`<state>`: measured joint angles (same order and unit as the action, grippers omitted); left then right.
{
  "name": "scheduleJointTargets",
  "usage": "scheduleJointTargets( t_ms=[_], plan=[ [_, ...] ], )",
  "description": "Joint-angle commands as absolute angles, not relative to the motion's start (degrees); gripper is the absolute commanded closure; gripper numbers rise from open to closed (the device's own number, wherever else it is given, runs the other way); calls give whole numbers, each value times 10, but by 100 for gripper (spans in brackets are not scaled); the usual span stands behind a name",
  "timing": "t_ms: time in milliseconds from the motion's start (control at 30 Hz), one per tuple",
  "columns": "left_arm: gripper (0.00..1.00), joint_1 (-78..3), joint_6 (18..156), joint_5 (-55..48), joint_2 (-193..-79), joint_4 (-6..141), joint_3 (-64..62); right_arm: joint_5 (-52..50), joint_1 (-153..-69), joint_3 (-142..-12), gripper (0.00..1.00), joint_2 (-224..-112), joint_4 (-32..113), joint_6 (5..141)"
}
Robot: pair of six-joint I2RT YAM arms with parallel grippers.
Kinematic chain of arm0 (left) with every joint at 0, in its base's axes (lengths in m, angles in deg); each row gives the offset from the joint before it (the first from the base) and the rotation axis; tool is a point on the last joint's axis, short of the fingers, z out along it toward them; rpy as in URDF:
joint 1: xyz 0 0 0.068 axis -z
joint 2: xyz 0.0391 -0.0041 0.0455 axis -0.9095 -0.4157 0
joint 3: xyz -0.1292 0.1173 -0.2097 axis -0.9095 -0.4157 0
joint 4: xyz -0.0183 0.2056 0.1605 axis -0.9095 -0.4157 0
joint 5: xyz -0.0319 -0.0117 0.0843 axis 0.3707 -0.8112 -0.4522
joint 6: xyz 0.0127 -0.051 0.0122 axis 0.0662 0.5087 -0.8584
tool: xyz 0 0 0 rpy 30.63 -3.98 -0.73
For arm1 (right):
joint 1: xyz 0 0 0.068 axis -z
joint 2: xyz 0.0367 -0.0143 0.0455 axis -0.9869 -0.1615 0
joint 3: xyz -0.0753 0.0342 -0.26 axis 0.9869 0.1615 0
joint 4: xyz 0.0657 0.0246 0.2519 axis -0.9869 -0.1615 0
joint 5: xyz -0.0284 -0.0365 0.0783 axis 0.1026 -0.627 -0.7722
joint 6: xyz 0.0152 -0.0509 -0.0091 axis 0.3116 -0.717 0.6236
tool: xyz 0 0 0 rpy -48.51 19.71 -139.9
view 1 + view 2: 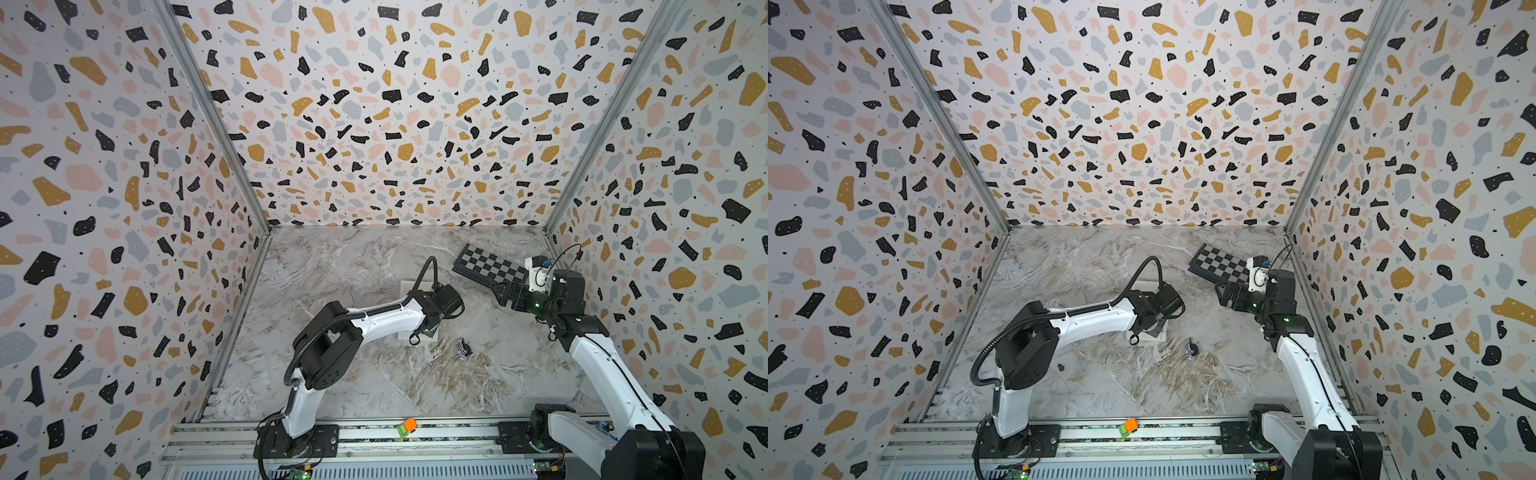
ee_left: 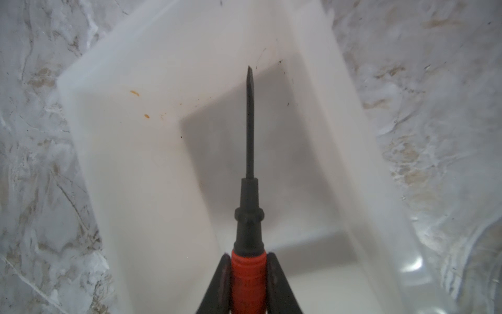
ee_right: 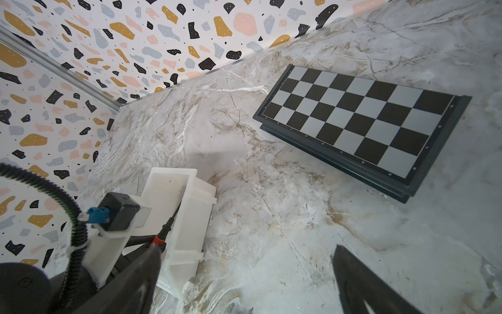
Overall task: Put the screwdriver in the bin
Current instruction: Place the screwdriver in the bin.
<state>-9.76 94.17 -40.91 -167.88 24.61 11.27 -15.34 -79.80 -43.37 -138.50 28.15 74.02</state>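
The left gripper was squeezed shut on the small screwdriver with the red handle and thin black shaft, holding it by the red part. The white plastic bin with low walls sat right under it on the grey marble table. The black shaft stuck out ahead of the fingers and pointed down into the bin. It ran nearly the same way as the bin's long side, well away from both long walls. I could not tell if the tip touched the floor of the bin. So the drop looked close: the fingers only needed to let go, I think. The right gripper was wide open and empty, well apart from the bin, near the black-and-grey chequered board.
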Motion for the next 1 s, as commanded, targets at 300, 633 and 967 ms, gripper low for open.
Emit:
scheduleJointTargets(
  t_ms=[300,633,967],
  plan=[
    [86,-104,942,-426,-1685,246,128,-157,-794,-453,1,-1369,271,734],
    [74,-116,943,-421,-1678,250,132,-155,-793,-455,1,-1363,266,734],
    [66,-124,943,-418,-1657,256,129,-156,-793,-455,1,-1366,269,738]
  ],
)
